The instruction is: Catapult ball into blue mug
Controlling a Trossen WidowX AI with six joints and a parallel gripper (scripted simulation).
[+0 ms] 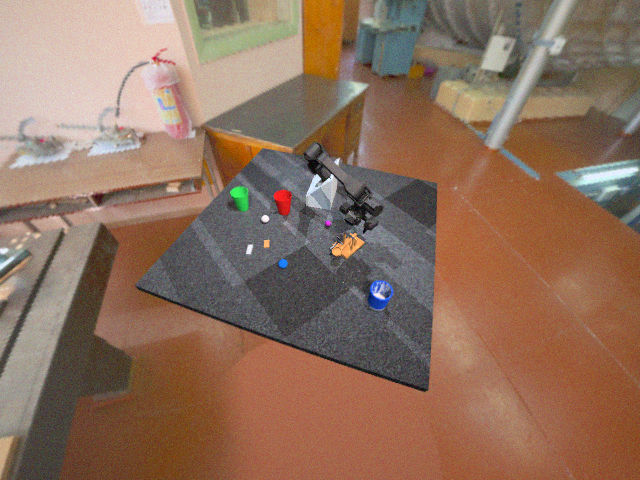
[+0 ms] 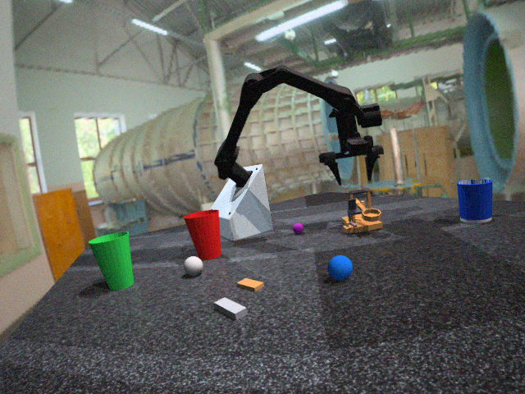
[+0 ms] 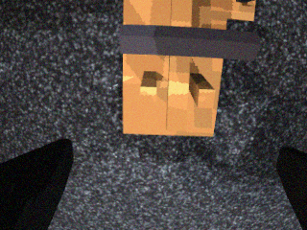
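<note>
The orange catapult [image 1: 353, 246] [image 2: 362, 227] [image 3: 145, 112] stands on the dark table, its round cup [image 2: 372, 215] on its arm. No ball shows in the cup. A dark bar [image 3: 189, 42] crosses the catapult in the wrist view. My gripper [image 2: 353, 182] [image 3: 178, 155] is wide open and empty, above the catapult and touching nothing. The blue mug [image 1: 378, 301] [image 2: 474, 203] stands upright beyond the catapult's cup side. A small magenta ball [image 1: 328, 223] [image 2: 298, 227], a larger blue ball [image 1: 282, 263] [image 2: 340, 268] and a white ball [image 1: 265, 219] [image 2: 193, 266] lie on the table.
A red cup [image 1: 283, 203] [image 2: 204, 235] and a green cup [image 1: 240, 199] [image 2: 113, 262] stand near the arm's pale base [image 1: 321, 193] [image 2: 250, 216]. An orange block [image 1: 266, 243] [image 2: 250, 284] and a white block [image 1: 249, 249] [image 2: 230, 308] lie near the white ball.
</note>
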